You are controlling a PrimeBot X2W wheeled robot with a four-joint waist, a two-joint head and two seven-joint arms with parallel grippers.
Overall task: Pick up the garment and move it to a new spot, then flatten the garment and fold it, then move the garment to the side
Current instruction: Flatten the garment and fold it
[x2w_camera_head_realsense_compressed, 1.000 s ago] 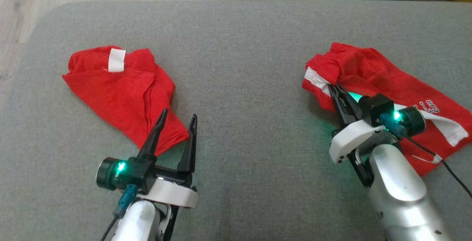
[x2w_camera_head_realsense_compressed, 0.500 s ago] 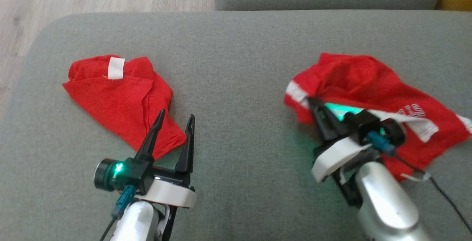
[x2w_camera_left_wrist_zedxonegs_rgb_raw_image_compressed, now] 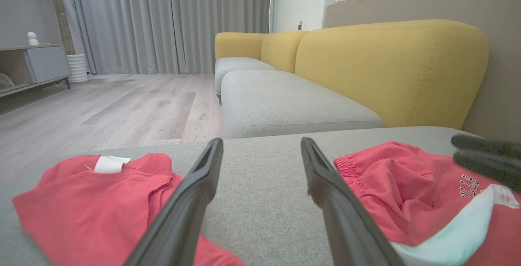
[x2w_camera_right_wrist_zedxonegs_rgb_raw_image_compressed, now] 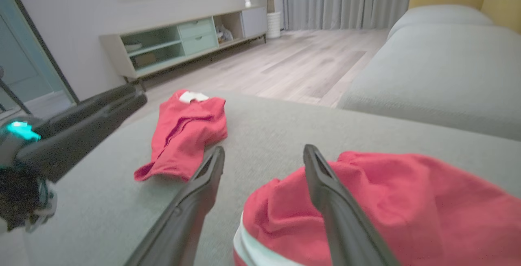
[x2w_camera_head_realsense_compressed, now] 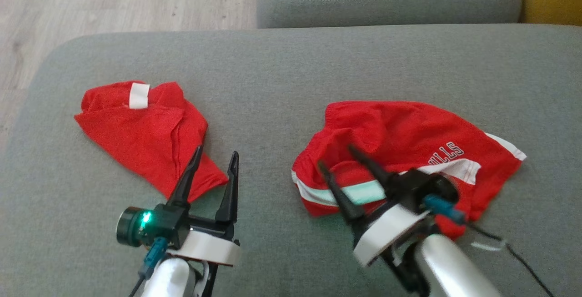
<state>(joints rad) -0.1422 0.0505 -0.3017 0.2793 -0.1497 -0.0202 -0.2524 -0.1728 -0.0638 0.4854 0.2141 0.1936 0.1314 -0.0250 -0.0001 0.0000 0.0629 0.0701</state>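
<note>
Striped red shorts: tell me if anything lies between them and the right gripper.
Nothing visible does. The right gripper hangs open directly over the near-left edge of the striped red shorts on the grey cushion. The other red garment lies apart to the left, by the left gripper.

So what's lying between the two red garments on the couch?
Bare grey cushion separates the folded red garment from the red shorts in the head view; the left gripper points up at that gap's left edge.

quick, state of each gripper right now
left gripper: open, holding nothing
right gripper: open at the shorts, nothing gripped
</note>
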